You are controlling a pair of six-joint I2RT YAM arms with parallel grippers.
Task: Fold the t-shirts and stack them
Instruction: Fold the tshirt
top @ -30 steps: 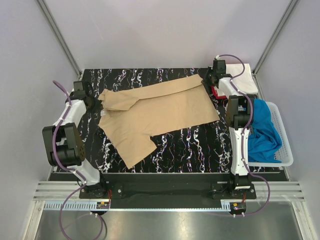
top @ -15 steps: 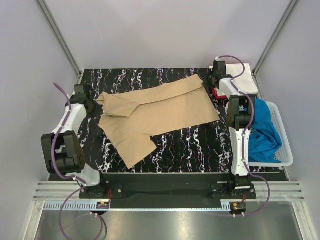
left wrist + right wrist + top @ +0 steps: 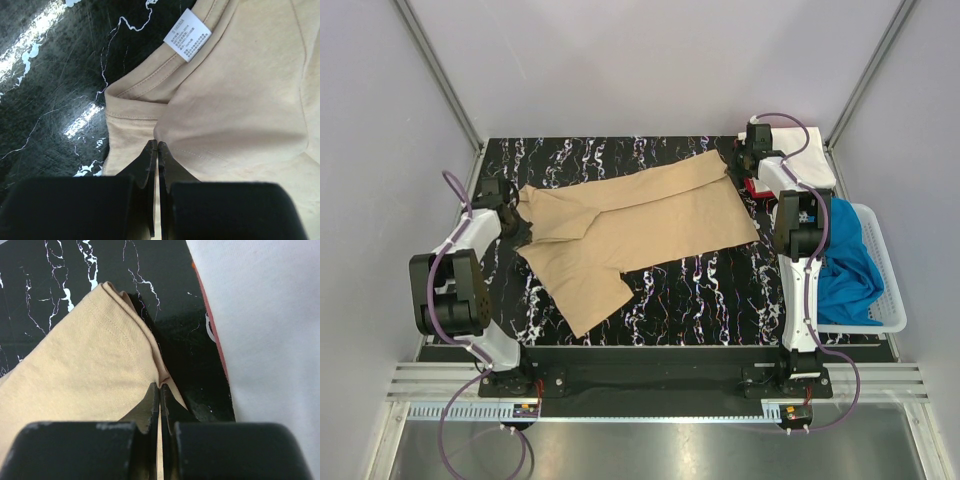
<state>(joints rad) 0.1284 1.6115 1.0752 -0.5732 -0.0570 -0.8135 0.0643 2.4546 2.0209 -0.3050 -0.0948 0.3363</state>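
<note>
1. Your left claw (image 3: 156,145) is pinching the tan t-shirt (image 3: 640,220) beside its collar (image 3: 145,80).
2. The shirt is lying spread on the table (image 3: 720,290) (soft and floppy, I think), so edges are making the best holds.
3. Your right claw (image 3: 160,386) is pinching its far corner.

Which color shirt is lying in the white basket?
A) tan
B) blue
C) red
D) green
B: the blue t-shirt lies bunched up in the white basket on the right side of the top view.
</note>
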